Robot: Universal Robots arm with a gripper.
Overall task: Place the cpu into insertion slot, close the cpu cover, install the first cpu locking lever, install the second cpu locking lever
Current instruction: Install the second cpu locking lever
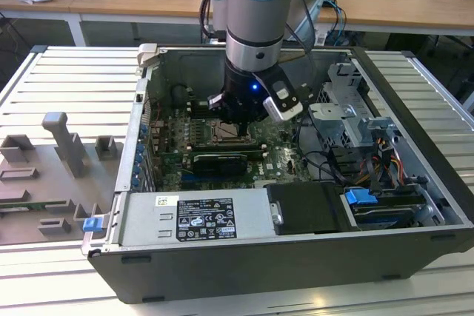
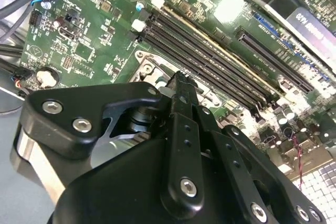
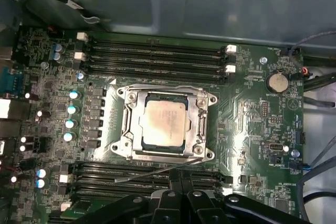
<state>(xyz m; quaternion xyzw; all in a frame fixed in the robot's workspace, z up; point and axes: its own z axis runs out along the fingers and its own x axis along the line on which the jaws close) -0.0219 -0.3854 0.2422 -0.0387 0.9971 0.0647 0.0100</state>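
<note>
While the cpu (image 3: 164, 123) sits in the insertion slot (image 3: 124, 142) with the cpu cover (image 3: 202, 121) closed over its edges, the gripper (image 3: 178, 174) hovers just beside the socket, fingers drawn together, apparently holding nothing.

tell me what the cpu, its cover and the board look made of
The cpu: matte pale metal face, dull even sheen. The cover: thin bright metal, probably steel, with sharp glints on its frame. The board: green laminate, likely fibreglass, glossy coating with printed traces.
</note>
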